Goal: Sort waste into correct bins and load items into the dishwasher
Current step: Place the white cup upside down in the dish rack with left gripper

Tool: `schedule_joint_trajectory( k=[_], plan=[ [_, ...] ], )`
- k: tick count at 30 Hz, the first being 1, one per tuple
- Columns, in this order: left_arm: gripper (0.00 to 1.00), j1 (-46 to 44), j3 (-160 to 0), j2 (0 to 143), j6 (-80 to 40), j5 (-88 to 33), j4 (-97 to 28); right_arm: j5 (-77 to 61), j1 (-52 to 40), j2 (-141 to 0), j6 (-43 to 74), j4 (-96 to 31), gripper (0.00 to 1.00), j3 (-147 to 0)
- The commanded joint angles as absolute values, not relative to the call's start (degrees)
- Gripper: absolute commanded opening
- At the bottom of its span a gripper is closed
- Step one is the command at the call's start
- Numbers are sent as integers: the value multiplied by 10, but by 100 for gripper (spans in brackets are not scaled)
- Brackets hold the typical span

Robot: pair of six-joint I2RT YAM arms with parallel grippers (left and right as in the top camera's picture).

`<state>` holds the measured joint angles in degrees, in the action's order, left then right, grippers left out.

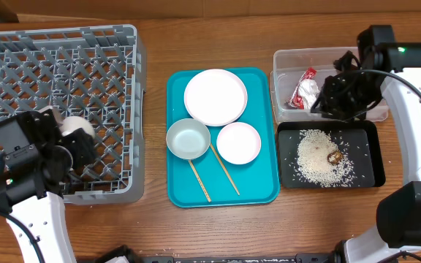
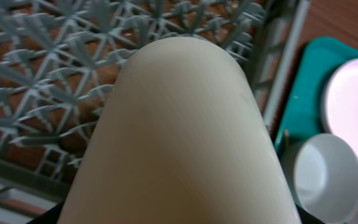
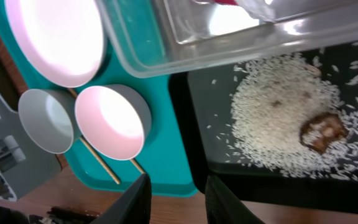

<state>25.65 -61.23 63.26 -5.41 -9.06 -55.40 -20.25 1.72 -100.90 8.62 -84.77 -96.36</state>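
Small white cup [image 2: 179, 137] fills left wrist view above grey lattice dish rack [image 2: 42, 93], right gripper [image 3: 178, 199] jaws parted and empty near white rice grains [image 3: 272, 130] in shallow black tray [image 3: 210, 143], overhead, left gripper [image 1: 74, 140] clasps cup over rack, crumpled red-and-white wrapper [image 1: 304, 92] in clear plastic tub [image 1: 287, 62].

A brown wooden table [image 1: 152, 226] with lengthwise grain fills nearly the whole overhead view, from the left edge to the right. Along the top of the frame runs a paler tan strip [image 1: 196, 7], perhaps the table's far edge. The light is soft and even, and shadows are short.
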Motion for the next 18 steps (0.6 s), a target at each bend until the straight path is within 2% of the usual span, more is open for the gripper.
schedule_joint_trajectory(
  k=[1,6,18],
  plan=[
    [40,272,-619,640,-53,-37,-559,-189,22,-998,72,-853,31,-967],
    [40,274,-619,711,-68,8,-577,-189,22,-998,70,-854,31,-967],
    [41,274,-619,821,-69,10,-541,-189,22,-998,70,-856,31,-967]
  ],
)
